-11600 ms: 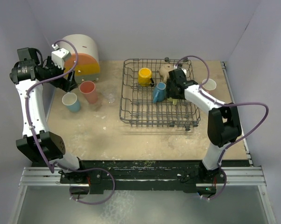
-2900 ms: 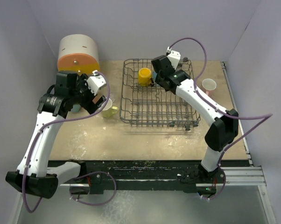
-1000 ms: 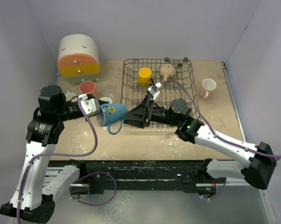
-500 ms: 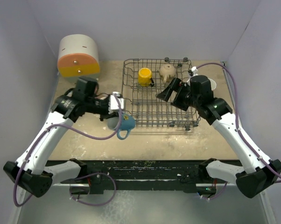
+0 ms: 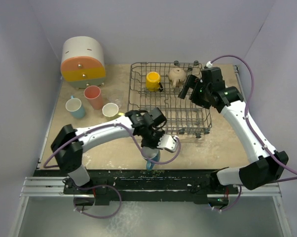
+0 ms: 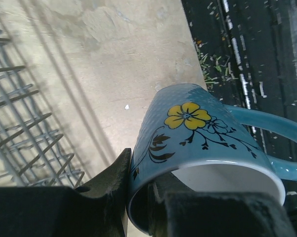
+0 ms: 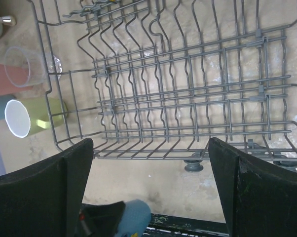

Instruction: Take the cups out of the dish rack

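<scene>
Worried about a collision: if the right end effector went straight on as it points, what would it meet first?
Likely the dish rack, its bare wire floor, below the right end effector; depth is unclear.

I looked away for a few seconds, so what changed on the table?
The blue mug left the rack: the right gripper passed it to the left gripper, which now clamps its rim at the near edge of the table. The right gripper went back over the rack, open. A green mug appeared left of the rack. The yellow mug and tan teapot stayed put.
</scene>
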